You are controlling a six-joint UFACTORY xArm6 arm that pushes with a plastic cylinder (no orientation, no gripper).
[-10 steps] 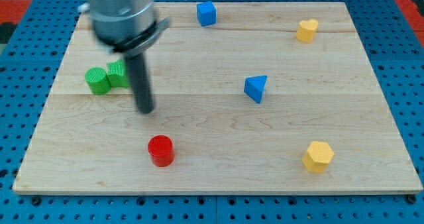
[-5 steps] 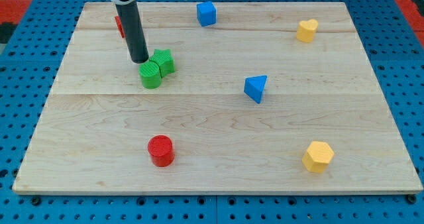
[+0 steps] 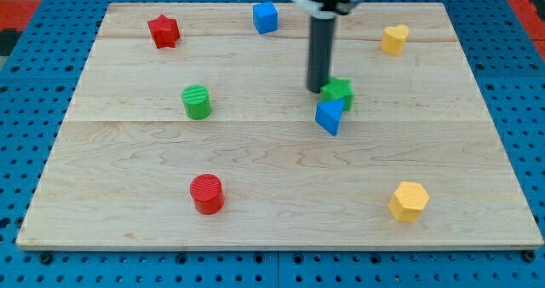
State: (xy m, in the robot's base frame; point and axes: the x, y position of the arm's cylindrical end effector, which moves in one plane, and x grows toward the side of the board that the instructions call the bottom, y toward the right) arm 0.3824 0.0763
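Lying flat across most of the view, the pale wooden board [image 3: 255,152] rests on a blue pegboard table [image 3: 25,109] whose holes show around every edge. The straight dark rod [image 3: 321,54] comes down from the view's top, and my tip [image 3: 320,89] stands on the board just to the view's left of the green star-shaped block [image 3: 340,91], touching it or very nearly so. There are no jaws on this arm, so nothing can be said of them being apart or together.

The blue triangular block [image 3: 329,116] sits directly below the green star-shaped block, the two in contact. The red cylinder block [image 3: 206,192] lies toward the view's bottom left, well apart from the tip. The yellow hexagonal block [image 3: 409,201] sits at the bottom right. The green cylinder block [image 3: 196,101] stands alone left of centre. The red star-shaped block [image 3: 163,30] is near the top left corner, the blue cube block [image 3: 265,17] near the top edge beside the rod, and the small yellow block [image 3: 393,39], its shape unclear, at the top right.
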